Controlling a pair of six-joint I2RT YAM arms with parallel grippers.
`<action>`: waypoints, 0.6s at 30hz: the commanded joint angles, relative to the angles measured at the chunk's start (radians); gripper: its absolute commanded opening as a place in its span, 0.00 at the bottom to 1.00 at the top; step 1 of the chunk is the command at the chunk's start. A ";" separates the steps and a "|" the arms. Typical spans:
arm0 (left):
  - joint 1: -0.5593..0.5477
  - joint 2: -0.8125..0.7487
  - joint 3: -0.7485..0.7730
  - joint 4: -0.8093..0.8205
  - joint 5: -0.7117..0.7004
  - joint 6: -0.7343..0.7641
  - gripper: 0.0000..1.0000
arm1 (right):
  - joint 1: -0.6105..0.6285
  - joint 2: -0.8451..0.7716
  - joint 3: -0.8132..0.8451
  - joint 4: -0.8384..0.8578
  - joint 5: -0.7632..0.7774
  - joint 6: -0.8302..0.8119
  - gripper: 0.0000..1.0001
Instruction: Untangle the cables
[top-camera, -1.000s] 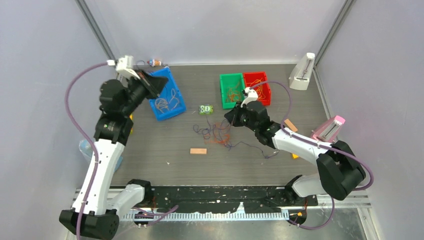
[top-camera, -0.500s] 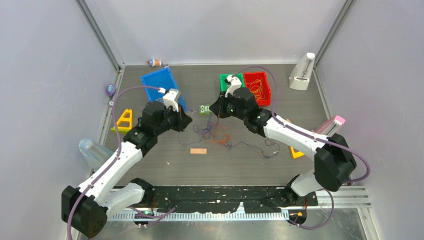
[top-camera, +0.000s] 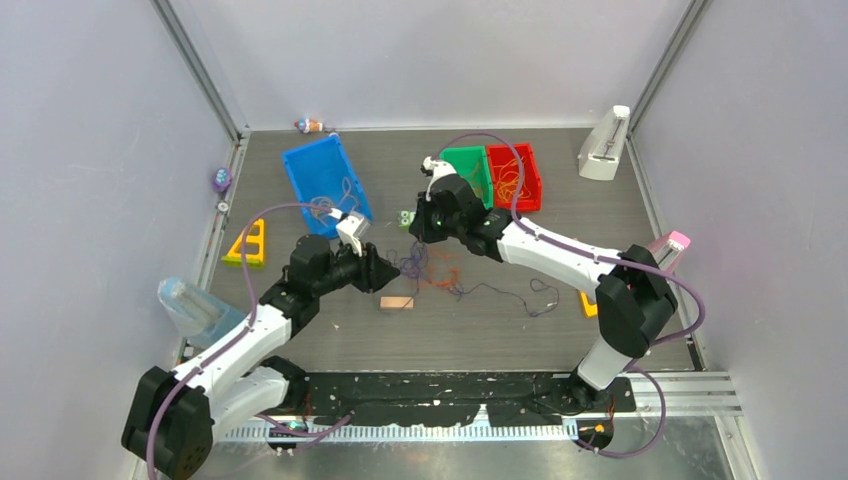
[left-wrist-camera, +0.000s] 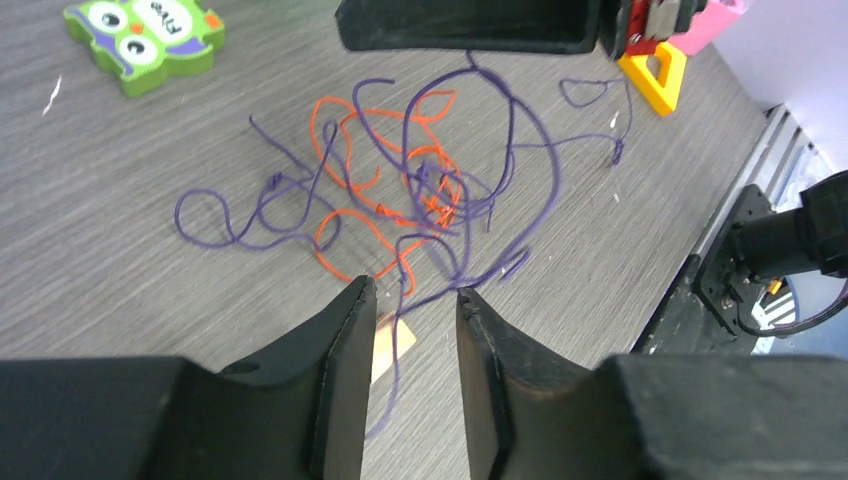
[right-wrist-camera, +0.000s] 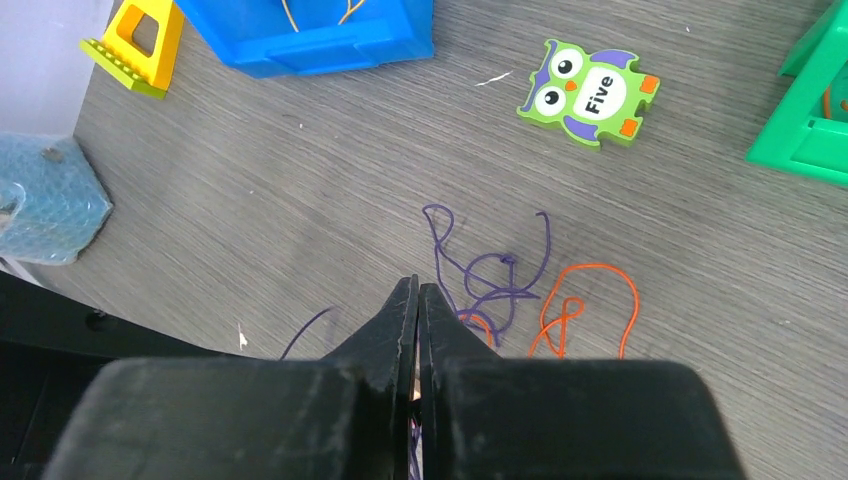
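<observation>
left gripper (left-wrist-camera: 412, 290): fingers partly apart, nothing clamped; cables (left-wrist-camera: 420, 190) seen through gap.
right gripper (right-wrist-camera: 418, 288): fingers pressed together; any strand between them hidden.

Green owl tile (right-wrist-camera: 590, 92): word "Five" printed on white belly patch.

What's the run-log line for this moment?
left tool: open, fingers either side of a purple strand | right tool: shut on cables | cables: purple and orange, tangled
</observation>
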 joint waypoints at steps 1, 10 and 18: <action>-0.004 0.028 0.013 0.160 0.067 -0.020 0.38 | 0.017 0.005 0.065 -0.007 0.059 0.018 0.05; -0.004 0.065 -0.019 0.226 0.071 -0.058 0.68 | 0.027 0.043 0.105 -0.031 0.068 0.040 0.05; -0.004 0.128 0.054 0.166 -0.008 -0.018 0.41 | 0.038 0.034 0.108 -0.027 0.059 0.036 0.05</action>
